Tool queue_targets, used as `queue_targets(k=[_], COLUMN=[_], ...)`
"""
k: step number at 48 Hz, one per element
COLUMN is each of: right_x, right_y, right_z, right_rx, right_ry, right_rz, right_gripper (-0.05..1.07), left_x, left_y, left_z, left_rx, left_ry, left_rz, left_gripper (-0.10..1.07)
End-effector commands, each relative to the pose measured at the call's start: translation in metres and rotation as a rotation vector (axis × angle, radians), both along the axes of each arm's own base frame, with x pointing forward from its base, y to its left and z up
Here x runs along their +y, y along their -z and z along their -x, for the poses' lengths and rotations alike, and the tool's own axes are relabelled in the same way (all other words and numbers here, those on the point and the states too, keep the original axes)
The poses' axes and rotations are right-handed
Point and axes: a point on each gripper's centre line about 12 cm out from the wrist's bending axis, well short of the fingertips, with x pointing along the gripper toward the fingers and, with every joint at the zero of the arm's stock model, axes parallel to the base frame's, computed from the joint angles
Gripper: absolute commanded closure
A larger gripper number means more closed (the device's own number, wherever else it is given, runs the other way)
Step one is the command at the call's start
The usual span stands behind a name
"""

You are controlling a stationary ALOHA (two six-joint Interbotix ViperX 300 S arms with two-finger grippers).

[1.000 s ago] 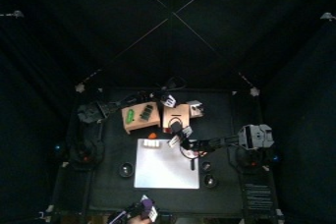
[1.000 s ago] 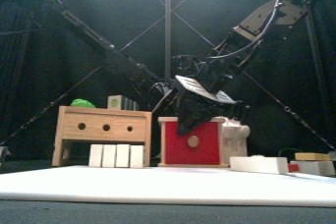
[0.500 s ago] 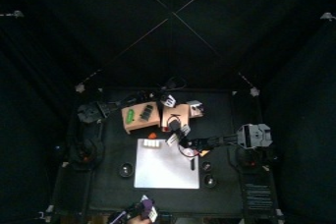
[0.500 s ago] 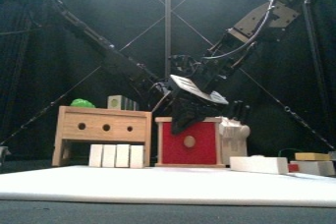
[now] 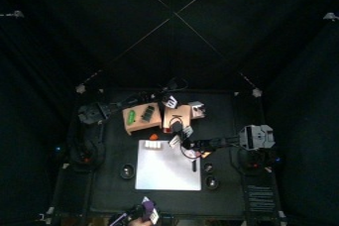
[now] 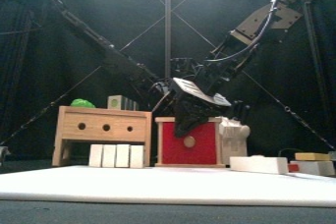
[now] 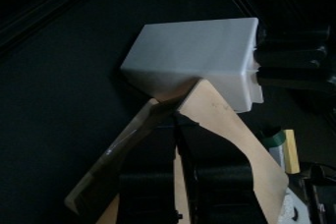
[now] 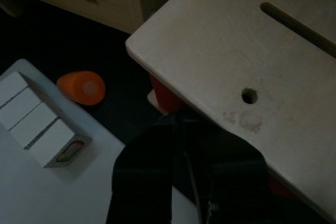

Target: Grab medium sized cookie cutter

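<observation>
At the front of the red box, with no cookie cutter grabbed yet

The right gripper (image 6: 197, 105) hung at the front of the red box (image 6: 192, 141), which stood near the middle of the worktop beside the wooden box (image 6: 102, 130), both towards the far edge. Whether that gripper was wide or narrow could not be told, and nothing showed in its hold. The left gripper (image 7: 178, 105) sat against a white block (image 7: 197, 56) behind the boxes; its state could not be told either. No medium cookie cutter could be picked out for certain; an orange round piece (image 8: 82, 86) lay on the worktop near a row of white blocks (image 6: 118, 155), and it might be one. By my judgement the approach was underway, while the locating, closing and lifting all remained.
</observation>
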Motion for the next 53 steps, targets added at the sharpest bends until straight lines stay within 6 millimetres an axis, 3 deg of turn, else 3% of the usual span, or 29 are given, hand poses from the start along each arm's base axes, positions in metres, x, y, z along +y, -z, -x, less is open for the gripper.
queue_targets(k=[1,29,34,40,53], right_x=[-0.009,-0.01,-0.009,-0.008,0.011], right_y=[-0.022,-0.022,-0.027,-0.034,-0.049], right_z=[0.003,0.023,0.019,0.013,0.009], right_rx=[-0.052,-0.034,-0.052,-0.071,-0.111], right_ry=[0.029,0.07,0.062,0.051,0.006], right_rz=[0.008,0.001,0.005,0.012,0.011], right_gripper=[0.49,0.49,0.49,0.49,0.49], left_x=[0.0,-0.001,-0.001,0.001,0.008], left_y=[-0.018,-0.018,-0.018,-0.023,-0.053], left_z=[0.0,0.0,0.001,0.002,0.006], left_rx=[-0.027,-0.021,-0.021,-0.031,-0.089], left_ry=[0.004,0.013,0.012,0.006,-0.036], left_rz=[-0.024,-0.018,-0.018,-0.026,-0.14], left_gripper=[0.64,0.64,0.64,0.64,0.64])
